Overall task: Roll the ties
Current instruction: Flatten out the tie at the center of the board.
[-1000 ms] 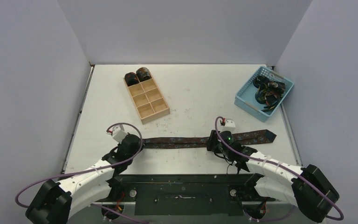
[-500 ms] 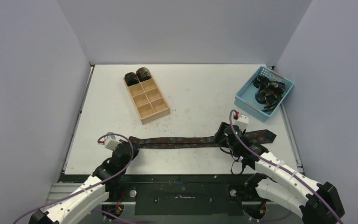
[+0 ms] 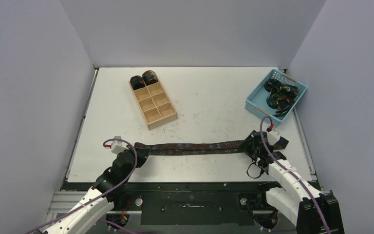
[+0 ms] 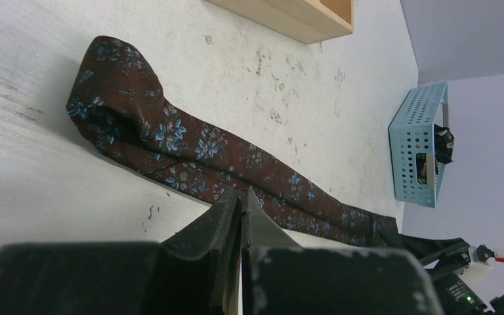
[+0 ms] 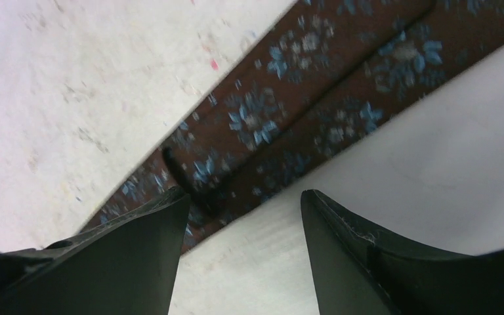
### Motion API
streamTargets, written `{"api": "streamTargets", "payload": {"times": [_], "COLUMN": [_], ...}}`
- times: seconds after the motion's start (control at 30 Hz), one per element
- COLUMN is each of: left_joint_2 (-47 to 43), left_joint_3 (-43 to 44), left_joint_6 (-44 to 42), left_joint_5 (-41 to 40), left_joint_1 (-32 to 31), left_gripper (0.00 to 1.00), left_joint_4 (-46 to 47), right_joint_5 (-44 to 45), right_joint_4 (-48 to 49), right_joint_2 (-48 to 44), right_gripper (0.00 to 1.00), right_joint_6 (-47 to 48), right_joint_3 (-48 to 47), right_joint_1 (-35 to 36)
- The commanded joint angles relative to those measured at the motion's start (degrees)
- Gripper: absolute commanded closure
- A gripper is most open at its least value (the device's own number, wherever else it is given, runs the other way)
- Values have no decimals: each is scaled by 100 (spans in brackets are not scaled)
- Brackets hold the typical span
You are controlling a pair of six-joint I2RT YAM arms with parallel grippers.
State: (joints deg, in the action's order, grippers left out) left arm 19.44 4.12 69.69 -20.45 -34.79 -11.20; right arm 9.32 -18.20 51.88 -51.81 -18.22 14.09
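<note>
One dark brown tie with small blue flowers (image 3: 195, 147) lies flat and stretched out across the near part of the table. Its narrow end is on the left and folded over (image 4: 115, 85). Its wide pointed end (image 3: 281, 142) is on the right. My left gripper (image 3: 138, 154) is shut and empty, with its tips (image 4: 243, 194) at the near edge of the tie close to the narrow end. My right gripper (image 3: 252, 146) is open and low over the tie near the wide end; one finger (image 5: 151, 230) overlaps the fabric (image 5: 315, 85). Two rolled ties (image 3: 143, 79) sit in the tray's far compartments.
The tan wooden tray (image 3: 159, 111) stands at the middle left of the table. The light blue basket (image 3: 258, 100) at the far right holds several loose ties (image 3: 280, 95); it also shows in the left wrist view (image 4: 415, 144). Grey walls close in three sides.
My right gripper slid right along the tie toward its wide end. My left gripper barely moved.
</note>
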Motion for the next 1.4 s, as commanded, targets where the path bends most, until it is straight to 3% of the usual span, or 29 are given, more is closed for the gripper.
{"api": "streamTargets", "payload": {"times": [0.0,0.2,0.3,0.43,0.6,0.7,0.9,1.0,1.2,1.37], "left_joint_2": [14,-125,-204,-324,-480,-601,-816,-989,-1351,-1478], "left_joint_3": [412,364,494,567,559,727,1288,1479,1571,1509], "left_joint_6": [-247,-343,-524,-667,-555,-553,-682,-746,-790,-765], "left_joint_5": [275,302,328,410,545,560,244,6,-153,-142], "left_joint_1": [24,24,24,24,25,31,31,33,32,30], "left_gripper": [100,100,100,100,100,97,89,79,57,51], "left_joint_4": [-90,-146,-380,-704,-1031,-1232,-1898,-2186,-2421,-2425], "right_joint_5": [-363,-110,31,624,1469,1691,1633,1674,1753,1748], "right_joint_4": [604,672,399,216,28,124,271,319,428,422], "right_joint_2": [313,400,-9,64,1639,2401,3500,3818,4072,4242], "right_gripper": [36,38,40,45,55,59,63,62,57,63], "right_joint_6": [-96,244,567,815,1088,1247,1507,1542,1539,1570], "right_joint_3": [6,-310,-619,-1145,-2130,-2518,-3042,-3154,-3188,-3170], "right_joint_1": [-470,-690,-348,1221,3274,3888,4260,4279,4275,4283]}}
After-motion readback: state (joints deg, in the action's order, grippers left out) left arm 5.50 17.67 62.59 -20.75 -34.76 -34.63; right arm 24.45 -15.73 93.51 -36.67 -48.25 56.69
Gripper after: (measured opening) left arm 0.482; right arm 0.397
